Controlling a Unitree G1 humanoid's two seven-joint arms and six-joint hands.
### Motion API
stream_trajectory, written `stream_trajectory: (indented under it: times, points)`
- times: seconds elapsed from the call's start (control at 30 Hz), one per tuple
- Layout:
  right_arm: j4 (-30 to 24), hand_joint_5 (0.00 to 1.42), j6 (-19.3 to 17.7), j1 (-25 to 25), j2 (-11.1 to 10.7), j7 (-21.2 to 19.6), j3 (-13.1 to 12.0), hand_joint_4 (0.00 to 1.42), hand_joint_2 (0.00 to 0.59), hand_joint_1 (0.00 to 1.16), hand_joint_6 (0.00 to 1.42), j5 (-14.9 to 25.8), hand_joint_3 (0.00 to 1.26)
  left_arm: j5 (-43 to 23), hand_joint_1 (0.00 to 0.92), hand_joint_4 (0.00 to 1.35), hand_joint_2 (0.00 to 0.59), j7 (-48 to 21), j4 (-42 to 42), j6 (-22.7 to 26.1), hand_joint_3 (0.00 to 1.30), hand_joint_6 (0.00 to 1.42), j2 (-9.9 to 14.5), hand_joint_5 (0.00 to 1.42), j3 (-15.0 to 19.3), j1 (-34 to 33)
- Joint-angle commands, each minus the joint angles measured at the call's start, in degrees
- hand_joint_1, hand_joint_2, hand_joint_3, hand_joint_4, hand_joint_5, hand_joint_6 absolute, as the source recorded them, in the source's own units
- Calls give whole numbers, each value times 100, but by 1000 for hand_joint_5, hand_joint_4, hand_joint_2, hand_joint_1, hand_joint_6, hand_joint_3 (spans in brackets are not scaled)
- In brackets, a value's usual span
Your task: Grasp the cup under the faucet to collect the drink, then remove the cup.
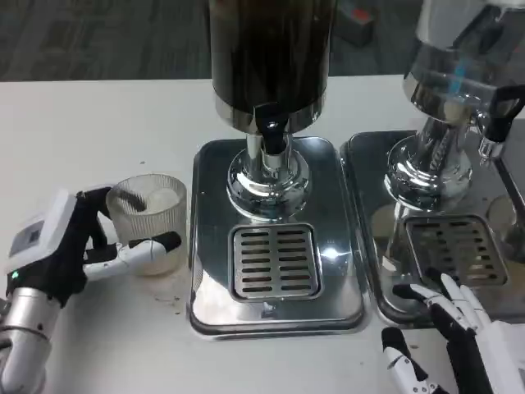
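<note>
— Where is the cup [150, 222] sitting?
— At left of centre, on the white table [82, 123], just beside the drip tray [205, 246], with the left hand [78, 246] clasping it.
— And the faucet [271, 135]?
— Hanging at upper centre, over the grate [274, 261].
— The right hand [455, 336]?
— Hovering at lower right, fingers spread, gripping nothing.

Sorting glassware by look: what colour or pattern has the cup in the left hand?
Clear glass with vertical ribs, seen in the head view: cup, left hand.

Open gap above the drain grate [275, 261], below the faucet [273, 131]; raised tray rim [195, 246] left of grate; second dispenser [447, 90] right.
</note>
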Motion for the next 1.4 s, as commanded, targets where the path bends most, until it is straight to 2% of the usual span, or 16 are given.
stream_trajectory:
  times: [0.03,0.37,0.87,1.4]
  points:
    - [-10,61,-33,-24,-2,20,-23,74,420,233,266,76,281,-116,400,893,79,195,-73,-237,646,1424,52,1080,161,77]
    - [34,61,-57,-84,-53,35,-28,74,420,237,281,142,281,-159,406,893,76,205,-809,-734,653,1424,179,1082,483,581]
    - [70,61,-42,-84,17,-17,54,74,423,241,286,138,281,-98,418,893,67,-274,-2027,-869,660,1424,-79,1080,453,980]
    - [14,61,-53,-33,82,-42,73,74,433,248,287,121,281,167,424,893,63,-547,-1740,-656,660,1424,-457,1080,222,625]
